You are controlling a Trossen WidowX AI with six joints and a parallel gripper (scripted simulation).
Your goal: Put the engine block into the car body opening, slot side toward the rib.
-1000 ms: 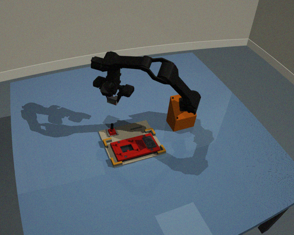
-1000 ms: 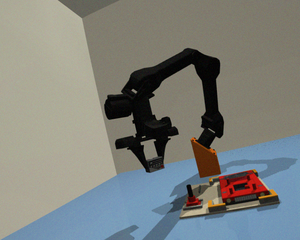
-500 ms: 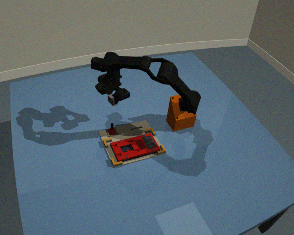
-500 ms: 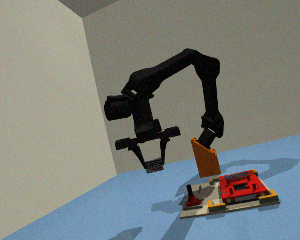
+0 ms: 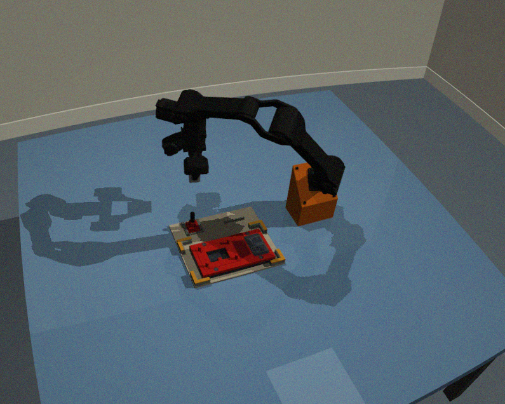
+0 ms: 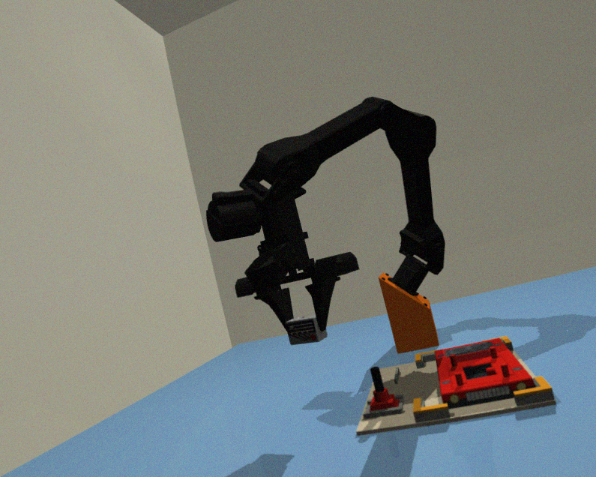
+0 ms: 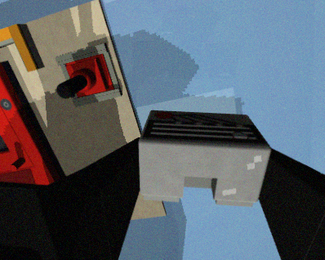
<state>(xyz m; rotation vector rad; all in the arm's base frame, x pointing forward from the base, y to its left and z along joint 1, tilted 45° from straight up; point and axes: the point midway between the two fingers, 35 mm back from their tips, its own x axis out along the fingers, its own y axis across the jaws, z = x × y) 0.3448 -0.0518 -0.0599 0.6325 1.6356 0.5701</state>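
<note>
My gripper (image 5: pixel 194 178) (image 6: pixel 306 326) (image 7: pixel 197 148) is shut on the engine block (image 5: pixel 194 181) (image 6: pixel 302 333) (image 7: pixel 162 163), a grey block with a dark striped face. It holds the block in the air, clear of the board and off to the side of the car body. In the wrist view the block's notch is at its lower edge. The red car body (image 5: pixel 255 260) (image 6: pixel 447 382) (image 7: pixel 22 141) lies flat, with a dark rectangular opening (image 5: pixel 216 255) (image 6: pixel 472 372) between short red posts. A small red rib juts into the opening.
The car body lies on a beige board (image 6: pixel 416 382) (image 7: pixel 83 151) between yellow corner brackets (image 5: pixel 200 279) (image 6: pixel 533 391). A red part with an upright black post (image 5: pixel 192 216) (image 6: pixel 376 379) (image 7: pixel 71 86) stands near the board's corner. The orange arm base (image 5: pixel 311 211) (image 6: pixel 413 328) stands beyond.
</note>
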